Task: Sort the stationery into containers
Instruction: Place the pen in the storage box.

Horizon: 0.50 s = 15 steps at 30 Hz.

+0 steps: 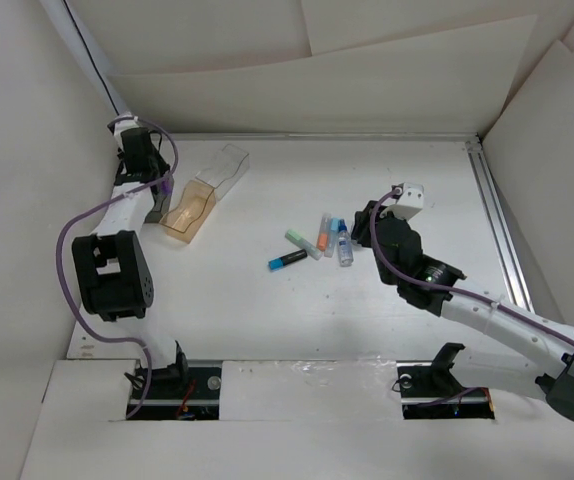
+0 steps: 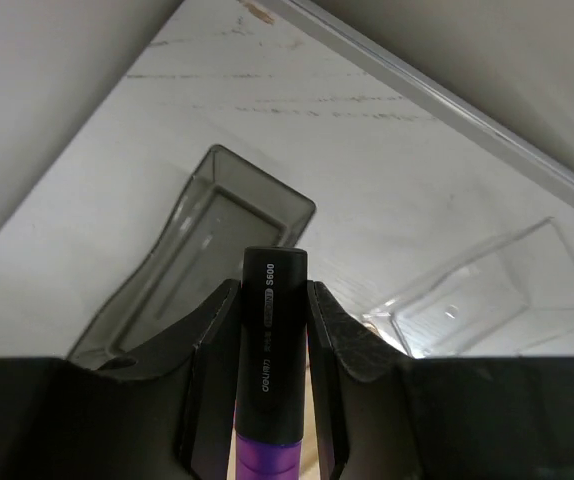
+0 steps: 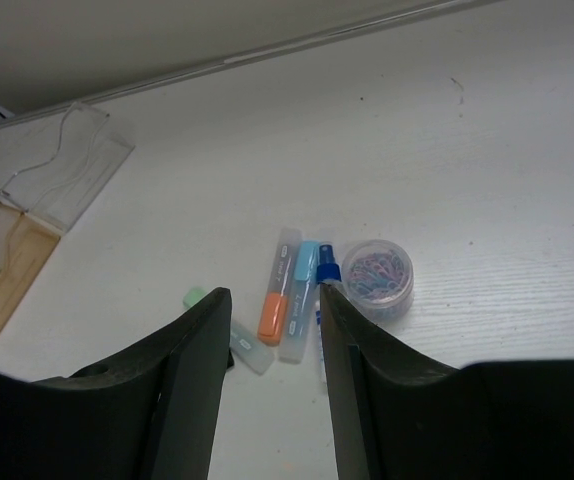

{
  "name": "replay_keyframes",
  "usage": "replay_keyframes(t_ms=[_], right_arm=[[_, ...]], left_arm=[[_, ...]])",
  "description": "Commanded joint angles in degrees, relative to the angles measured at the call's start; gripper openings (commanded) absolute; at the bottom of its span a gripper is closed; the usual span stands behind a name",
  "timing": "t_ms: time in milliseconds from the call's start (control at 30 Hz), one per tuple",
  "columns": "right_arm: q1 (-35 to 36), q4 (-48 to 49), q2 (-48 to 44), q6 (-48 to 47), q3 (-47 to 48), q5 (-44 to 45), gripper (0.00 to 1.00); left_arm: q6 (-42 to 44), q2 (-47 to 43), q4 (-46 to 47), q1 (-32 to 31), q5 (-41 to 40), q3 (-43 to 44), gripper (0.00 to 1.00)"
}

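Three small rectangular translucent plastic bins sit at the far left of the white table (image 1: 267, 330). They are the amber-orange bin (image 1: 189, 213), a clear bin (image 1: 224, 166) end to end beyond it, and a smoky dark grey bin (image 2: 202, 240) just to its left, close to the side wall. The left gripper (image 2: 270, 290) hangs over the grey one, clenched on one purple marker with a black cap (image 2: 271, 330).

Well right of the amber-orange bin, across bare tabletop, four loose markers lie together: a green marker (image 1: 302, 244), an orange marker (image 1: 322, 233), a pale blue marker (image 3: 302, 300) and a blue-and-black marker (image 1: 287, 260). With them are one clear blue-capped bottle (image 1: 344, 246) and one round clear tub of coloured clips (image 3: 377, 278). The right gripper (image 3: 272, 300) hovers over this cluster, fingers spread, holding nothing. A metal rail (image 1: 497, 230) lines the table's far and right edges.
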Motion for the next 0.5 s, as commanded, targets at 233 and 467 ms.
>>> replay_keyframes(t_ms=[233,467], right_arm=[[0.51,1.72,-1.60,-0.46,0.65,-0.41,0.47],[0.51,1.72,-1.60,-0.46,0.65,0.11,0.47]], left_arm=[[15.79,8.26,3.77,0.61,-3.05,9.99,0.23],[24.85,10.82,6.40,0.61,-8.06,11.66,0.23]])
